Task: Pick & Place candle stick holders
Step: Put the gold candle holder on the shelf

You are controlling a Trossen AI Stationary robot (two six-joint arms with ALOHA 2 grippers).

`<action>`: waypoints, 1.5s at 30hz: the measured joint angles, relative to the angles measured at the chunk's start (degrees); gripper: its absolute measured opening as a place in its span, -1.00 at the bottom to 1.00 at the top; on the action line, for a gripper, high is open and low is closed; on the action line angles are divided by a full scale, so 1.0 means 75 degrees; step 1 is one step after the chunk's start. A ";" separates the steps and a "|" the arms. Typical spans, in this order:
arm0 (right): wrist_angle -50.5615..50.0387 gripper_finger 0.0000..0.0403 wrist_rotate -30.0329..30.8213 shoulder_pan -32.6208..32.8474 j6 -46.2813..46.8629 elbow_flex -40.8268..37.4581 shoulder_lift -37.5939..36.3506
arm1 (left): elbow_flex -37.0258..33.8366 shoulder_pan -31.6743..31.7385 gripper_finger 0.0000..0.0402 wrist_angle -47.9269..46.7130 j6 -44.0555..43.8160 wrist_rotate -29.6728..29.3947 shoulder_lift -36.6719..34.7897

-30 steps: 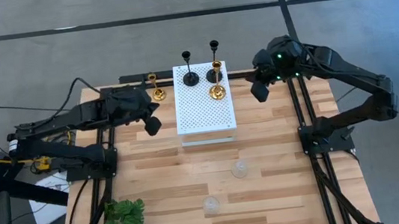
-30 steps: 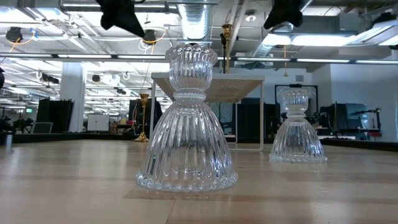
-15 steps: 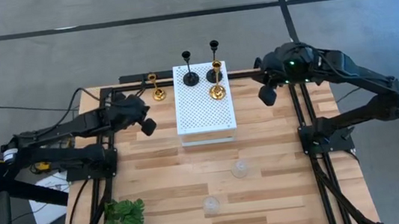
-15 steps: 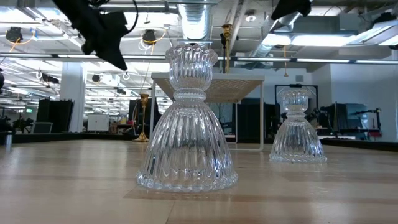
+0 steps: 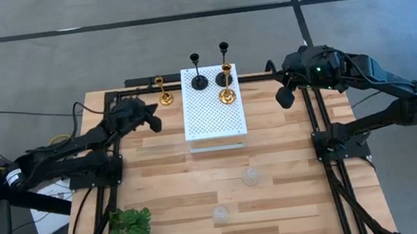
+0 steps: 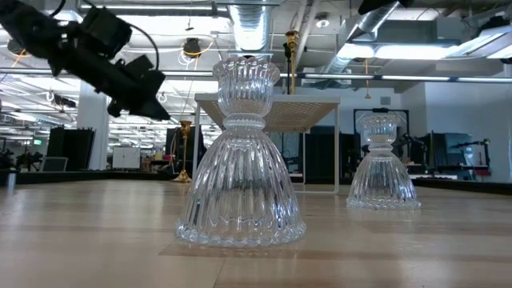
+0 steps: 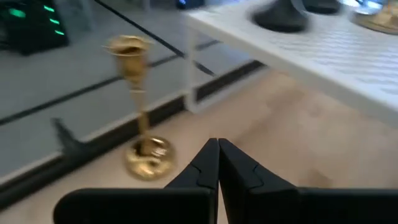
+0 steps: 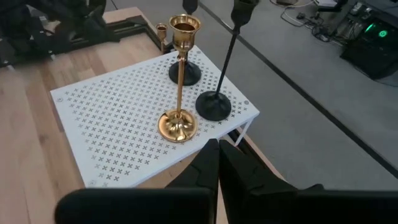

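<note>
Two tall black holders [image 5: 199,82] [image 5: 226,69] and one gold holder [image 5: 226,94] stand on their round bases on the white perforated board [image 5: 213,116]. A second gold holder [image 5: 165,98] stands on the table left of the board; it also shows in the left wrist view [image 7: 142,149]. Two clear glass holders [image 5: 251,177] [image 5: 220,213] stand on the table nearer the front. My left gripper [image 5: 154,124] is shut and empty, near the gold holder on the table. My right gripper [image 5: 284,96] is shut and empty, right of the board.
A green leafy plant [image 5: 125,230] lies at the table's near left corner. Black frame rails [image 5: 114,155] [image 5: 315,120] run along both sides of the table. The wood between the board and the glass holders is bare.
My left gripper has drawn back toward the table's left edge and gone down, and now points toward the gold holder on the table. My right gripper has moved toward the table's right edge, away from the board. No holder has moved.
</note>
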 joint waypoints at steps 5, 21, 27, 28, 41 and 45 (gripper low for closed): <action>0.0000 -1.00 0.0004 0.0000 0.0000 0.0000 0.0030 | -0.0316 0.1117 -0.98 0.0517 0.0052 0.1185 0.0390; 0.0004 -1.00 0.0007 -0.0009 0.0341 0.0000 0.0032 | -0.0319 0.2862 -0.97 0.2716 -0.0483 0.4216 0.2459; 0.0006 -1.00 0.0036 -0.0009 0.0341 0.0000 0.0032 | -0.0319 0.2865 -0.89 0.2850 -0.0523 0.3427 0.2890; 0.0006 -1.00 0.0035 -0.0009 0.0341 0.0000 0.0032 | -0.0319 0.2871 -0.86 0.2883 -0.0569 0.3319 0.2949; 0.0006 -1.00 0.0024 -0.0009 0.0600 0.0000 0.0032 | -0.0265 0.2879 -0.11 0.3923 -0.1134 0.3223 0.3854; 0.0006 -1.00 0.0009 -0.0009 0.0603 0.0000 0.0032 | -0.0069 0.2843 0.16 0.3976 -0.1153 0.3222 0.4093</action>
